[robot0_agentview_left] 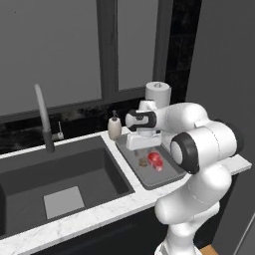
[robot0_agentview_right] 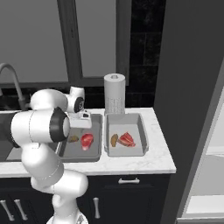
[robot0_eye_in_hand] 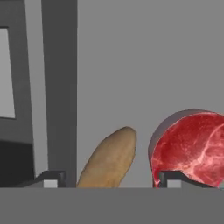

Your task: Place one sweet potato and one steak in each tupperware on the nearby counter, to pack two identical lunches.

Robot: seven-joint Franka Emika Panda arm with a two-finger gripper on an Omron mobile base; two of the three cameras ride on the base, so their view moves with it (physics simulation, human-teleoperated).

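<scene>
The tupperware nearer the sink holds a sweet potato and a steak side by side; our arm hides its back half. We see the potato's long axis running up the hand view, tipped right. The gripper hangs released, its fingertips straddling the potato.

Even, dim rendered light fell flat across the kitchen, shadows faint (perhaps softest inside the sink), edges slightly soft, without glare, blur or distortion.
</scene>
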